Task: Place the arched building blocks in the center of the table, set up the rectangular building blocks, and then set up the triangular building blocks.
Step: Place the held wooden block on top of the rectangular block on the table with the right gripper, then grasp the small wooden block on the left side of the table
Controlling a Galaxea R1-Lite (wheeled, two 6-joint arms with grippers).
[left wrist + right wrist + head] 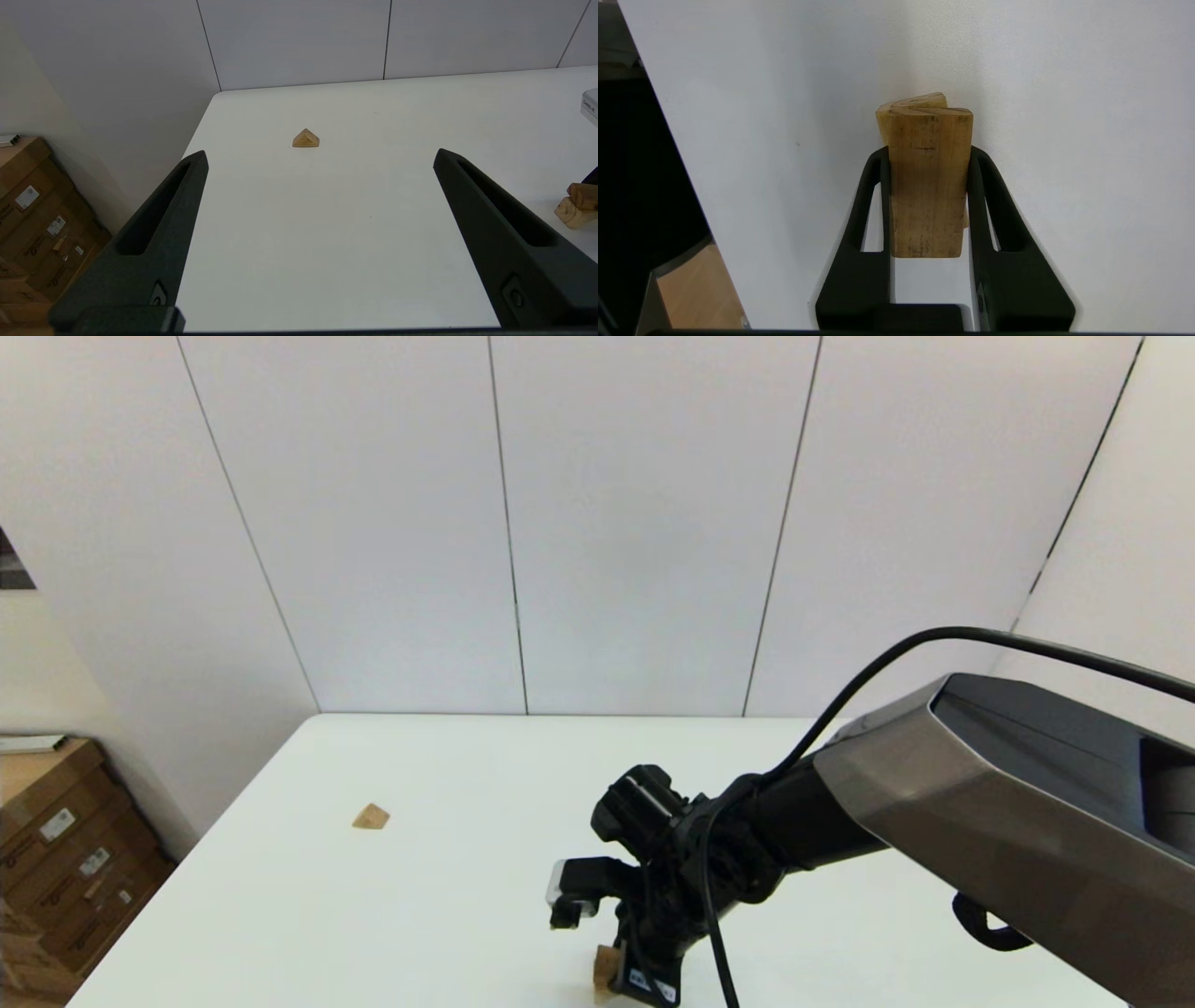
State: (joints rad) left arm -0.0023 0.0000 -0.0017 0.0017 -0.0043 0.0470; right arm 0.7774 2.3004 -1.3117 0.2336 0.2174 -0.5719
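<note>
Near table front edge | right claw angled down, clamped on rectangular building blocks | left claw apart

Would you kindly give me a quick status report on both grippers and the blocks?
Right gripper shut on rectangular block, over arched block. Left gripper open, idle above table. Triangular block untouched, path clear.

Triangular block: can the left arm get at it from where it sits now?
Probably yes. The triangular block lies alone on the table, straight ahead of the open left gripper, with only bare tabletop between; the right gripper, holding the rectangular block, works elsewhere.
</note>
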